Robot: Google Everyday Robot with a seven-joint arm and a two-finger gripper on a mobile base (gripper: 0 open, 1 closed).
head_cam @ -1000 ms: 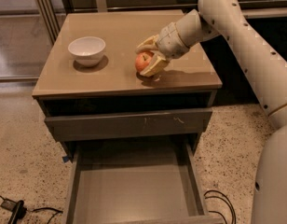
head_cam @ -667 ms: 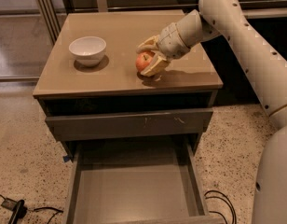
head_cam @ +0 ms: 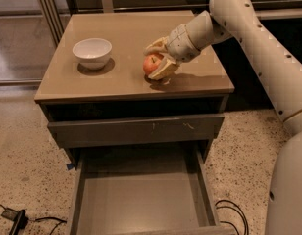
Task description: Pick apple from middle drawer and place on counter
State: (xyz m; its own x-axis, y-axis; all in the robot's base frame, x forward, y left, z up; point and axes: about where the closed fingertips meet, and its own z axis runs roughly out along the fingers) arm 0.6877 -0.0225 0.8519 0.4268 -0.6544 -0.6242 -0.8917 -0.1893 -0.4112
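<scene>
While the claw (head_cam: 153, 62) opens around the apple (head_cam: 150, 65), the fruit sits low on the counter (head_cam: 126, 38) beneath it. A lopsided release could roll it off the near edge, into the open drawer (head_cam: 141, 199) below the claw.

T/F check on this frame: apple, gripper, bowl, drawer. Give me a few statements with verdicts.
1. The apple lies in the drawer. False: it is at the counter, between the gripper's fingers.
2. The gripper is over the counter, opening around the apple. True.
3. The bowl stands on the counter, apart from the apple. True.
4. The drawer is pushed shut. False: it is pulled out.
</scene>
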